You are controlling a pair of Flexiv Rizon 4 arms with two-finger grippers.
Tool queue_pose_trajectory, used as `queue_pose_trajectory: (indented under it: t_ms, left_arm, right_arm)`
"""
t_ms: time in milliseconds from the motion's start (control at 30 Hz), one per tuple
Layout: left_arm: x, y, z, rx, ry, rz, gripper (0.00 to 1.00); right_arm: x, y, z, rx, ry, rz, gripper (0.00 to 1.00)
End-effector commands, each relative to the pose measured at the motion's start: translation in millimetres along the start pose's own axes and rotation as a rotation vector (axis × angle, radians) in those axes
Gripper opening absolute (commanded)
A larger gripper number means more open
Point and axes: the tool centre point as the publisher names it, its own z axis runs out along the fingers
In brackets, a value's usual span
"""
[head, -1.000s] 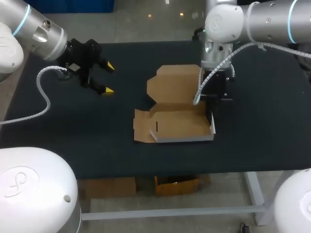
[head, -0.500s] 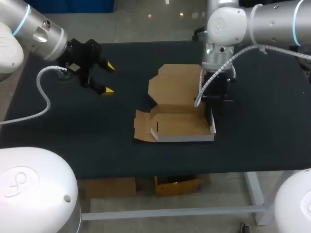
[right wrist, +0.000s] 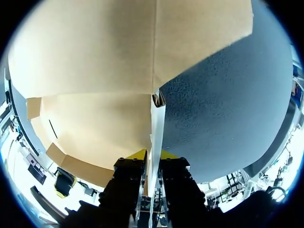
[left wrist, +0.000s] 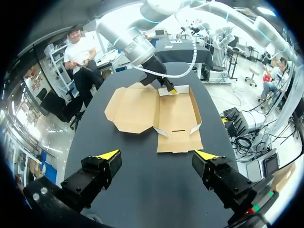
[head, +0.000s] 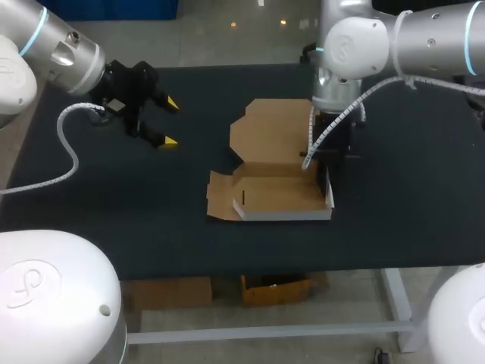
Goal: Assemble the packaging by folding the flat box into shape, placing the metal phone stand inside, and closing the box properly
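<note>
While the half-folded box (head: 276, 171) sits near the middle of the tabletop (head: 114, 212), lid laid flat toward the far edge, the right gripper (right wrist: 151, 154) pinches the box's upright right wall between narrow fingers. Over at the far left corner hangs the left gripper (head: 168, 121), fingers spread wide, holding nothing, well apart from the box.

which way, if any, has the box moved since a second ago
Yes, slightly: the box has slid a little toward the unmoved left gripper, pulled by the right gripper shut on its side wall.
</note>
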Motion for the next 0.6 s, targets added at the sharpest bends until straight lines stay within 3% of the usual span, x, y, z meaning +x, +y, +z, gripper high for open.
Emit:
queue_pose_trajectory:
  t_ms: [33, 600]
  left_arm:
    - [-1.0, -0.1, -0.4, -0.002, 0.003, 0.000, 1.00]
    - [-1.0, -0.1, -0.4, -0.002, 0.003, 0.000, 1.00]
  right_arm:
    - [-1.9, -9.7, 3.5, -0.084, 0.004, 0.012, 0.11]
    - [5.7, -6.3, 2.2, -0.271, -0.032, 0.035, 0.15]
